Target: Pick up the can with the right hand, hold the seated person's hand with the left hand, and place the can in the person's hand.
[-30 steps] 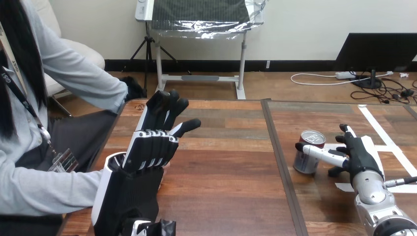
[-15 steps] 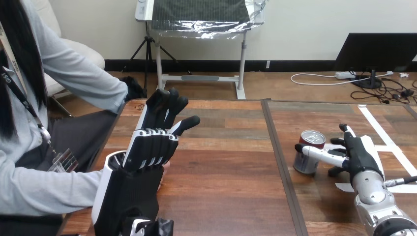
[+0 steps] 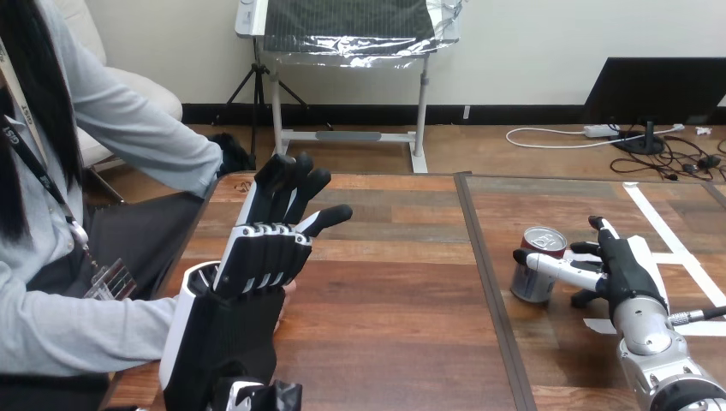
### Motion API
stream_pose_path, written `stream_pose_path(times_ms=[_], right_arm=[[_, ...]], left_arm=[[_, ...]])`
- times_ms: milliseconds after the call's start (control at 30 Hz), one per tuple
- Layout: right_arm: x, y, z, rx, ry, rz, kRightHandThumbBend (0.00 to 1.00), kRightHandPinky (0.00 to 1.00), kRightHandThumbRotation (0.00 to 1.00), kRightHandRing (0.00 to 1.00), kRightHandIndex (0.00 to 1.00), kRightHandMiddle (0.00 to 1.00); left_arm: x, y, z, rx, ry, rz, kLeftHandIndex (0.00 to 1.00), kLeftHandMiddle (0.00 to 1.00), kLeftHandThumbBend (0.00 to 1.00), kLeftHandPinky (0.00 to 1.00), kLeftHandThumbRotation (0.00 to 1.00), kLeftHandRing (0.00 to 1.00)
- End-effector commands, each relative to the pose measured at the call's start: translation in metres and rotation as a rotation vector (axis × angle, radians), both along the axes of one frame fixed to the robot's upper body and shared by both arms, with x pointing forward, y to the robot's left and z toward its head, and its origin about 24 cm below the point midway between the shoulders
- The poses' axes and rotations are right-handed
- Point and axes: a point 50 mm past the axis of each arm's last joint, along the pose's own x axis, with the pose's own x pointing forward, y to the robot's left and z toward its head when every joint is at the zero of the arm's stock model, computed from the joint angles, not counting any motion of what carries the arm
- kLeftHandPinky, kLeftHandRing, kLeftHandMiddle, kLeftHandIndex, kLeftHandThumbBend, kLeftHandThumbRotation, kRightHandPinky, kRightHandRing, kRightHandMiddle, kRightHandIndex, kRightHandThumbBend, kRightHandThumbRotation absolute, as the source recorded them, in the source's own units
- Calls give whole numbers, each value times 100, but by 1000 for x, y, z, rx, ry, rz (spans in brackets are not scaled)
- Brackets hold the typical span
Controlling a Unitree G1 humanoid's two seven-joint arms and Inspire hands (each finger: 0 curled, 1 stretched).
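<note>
Table: brown wooden plank table (image 3: 394, 300), a dark seam running from 12 to 6 o'clock right of its middle
Can: silver metal cylinder can with a red top rim (image 3: 534, 272), upright on the table past the seam, toward 3 o'clock
Right hand: black-and-white robot right hand (image 3: 629, 270), at the can's 3 o'clock, low over the table, released and spread
Right hand contact: one long finger (image 3: 561, 268) lies straight across the can's near side and touches it; the other fingers stand apart from the can, at its 3 o'clock
Left hand: black robot left hand with white back shells (image 3: 257, 257), raised at the table's 9 o'clock edge, back to the camera, fingers straight toward 12 o'clock, thumb toward 2 o'clock, released, grasping nothing
Person's hand: a sliver of the person's hand (image 3: 288, 297) shows at the left hand's 4 o'clock edge, on the table; contact between the two cannot be told
Tape: white tape strips (image 3: 666, 231) on the table at the right hand's 1 o'clock
</note>
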Motion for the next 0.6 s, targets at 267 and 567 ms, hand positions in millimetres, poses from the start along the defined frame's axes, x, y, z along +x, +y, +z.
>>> stream_pose_path(times_ms=[267,567], right_arm=[[24,16,25,32,-85,52,100,71,35,85,97,88],[24,19,25,86,-103,47,100,54,24,70,96,75]], left_arm=[[9,-10,9,-44,-53,-6,98,97,84,84,66,95],[7,-11,9,-39,-46,-8,98,97,85,85,67,96]])
